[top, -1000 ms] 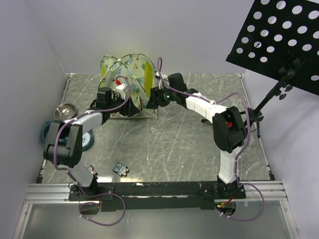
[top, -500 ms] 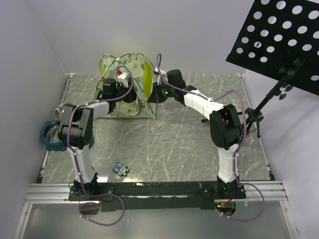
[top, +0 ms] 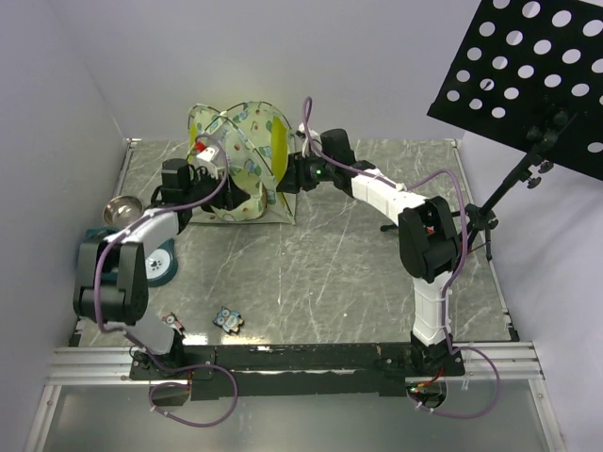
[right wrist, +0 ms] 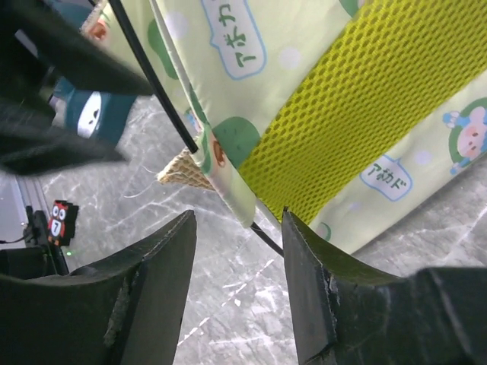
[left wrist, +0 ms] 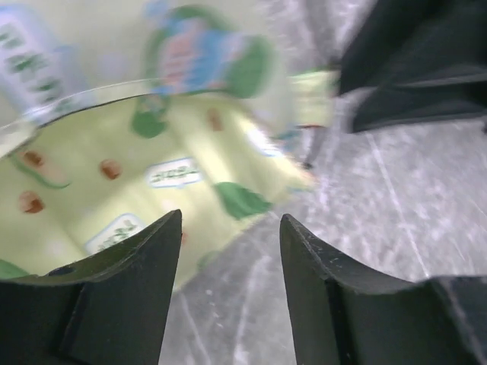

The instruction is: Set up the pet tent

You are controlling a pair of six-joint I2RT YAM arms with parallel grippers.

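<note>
The pet tent point(top: 241, 155) stands as a small dome at the back of the table, cream-green avocado print with lime-yellow mesh panels. My left gripper point(top: 229, 193) sits at its front left, open, with bare table between the fingers; blurred tent fabric point(left wrist: 114, 167) fills the view just ahead of my left gripper point(left wrist: 228, 220). My right gripper point(top: 286, 181) is at the tent's right front corner. In the right wrist view it point(right wrist: 237, 217) is open, and the tent's corner point(right wrist: 228, 182) with a thin black pole point(right wrist: 266, 237) lies just off its fingertips, not gripped.
A metal bowl point(top: 122, 209) and a teal round object point(top: 162, 264) lie at the left edge. A small blue toy point(top: 226, 320) rests near the front. A black perforated music stand point(top: 528, 66) on its tripod point(top: 490, 218) overhangs the right side. Walls enclose the table.
My left arm reached up against the tent's front, then drew back left with its elbow swung low again. My right gripper edged along the tent's right corner. The tent shifted slightly.
</note>
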